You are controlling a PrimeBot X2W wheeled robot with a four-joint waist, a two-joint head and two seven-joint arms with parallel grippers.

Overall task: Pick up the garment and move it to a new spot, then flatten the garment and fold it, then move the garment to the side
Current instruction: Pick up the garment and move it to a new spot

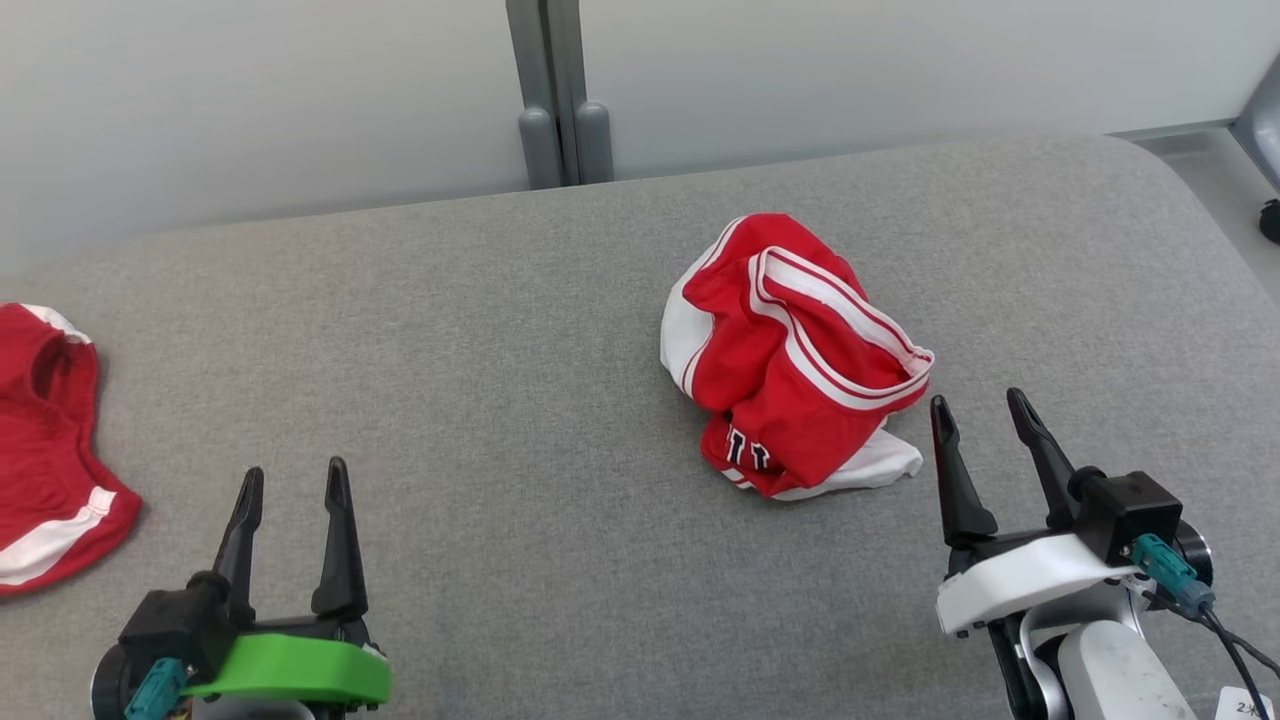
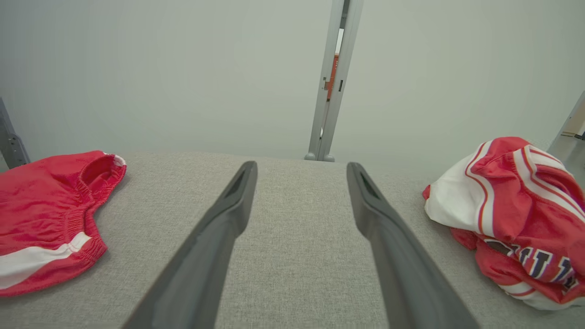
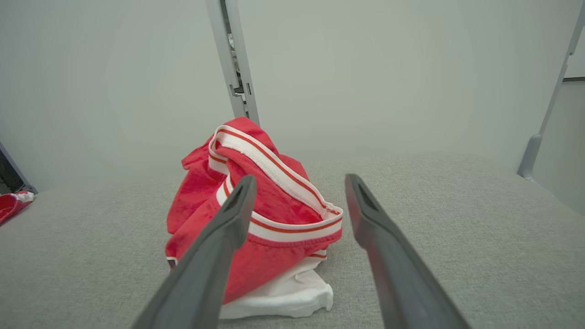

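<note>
Opening step of the task: approach for the pick-up, nothing yet gripped.

The crumpled red-and-white garment (image 1: pixel 790 360) lies in a loose heap on the grey padded surface (image 1: pixel 500 330). It sits just ahead of the right jaws and a little to their left, close to their tips but apart from them. From the left jaws it lies well off to the right and further ahead.

Both pairs of jaws stand wide apart and empty, low over the surface and pointing away from the robot.

In the right wrist view the heap rises ahead of the jaws, mostly behind the left-hand one. A white-and-red ribbed band (image 3: pixel 292 228) runs across the gap between them, and a white flap (image 3: pixel 283 297) lies flat on the surface nearest the wrist.

A second red garment (image 1: pixel 45 450), with a white stripe, lies flatter, well to the left of the left jaws. It is judged not to be the piece in hand, since the heap is the one within reach of the right jaws. A grey post (image 1: pixel 560 100) stands beyond the far edge of the surface, ahead of the gap between the two arms.

The next move would call for the right jaws to go forward and slightly left, then down onto the heap. They should close on a raised fold or on the ribbed band, rather than on the thin flap. A shallow bite may catch only one layer, so that the garment unrolls as it is lifted.
</note>
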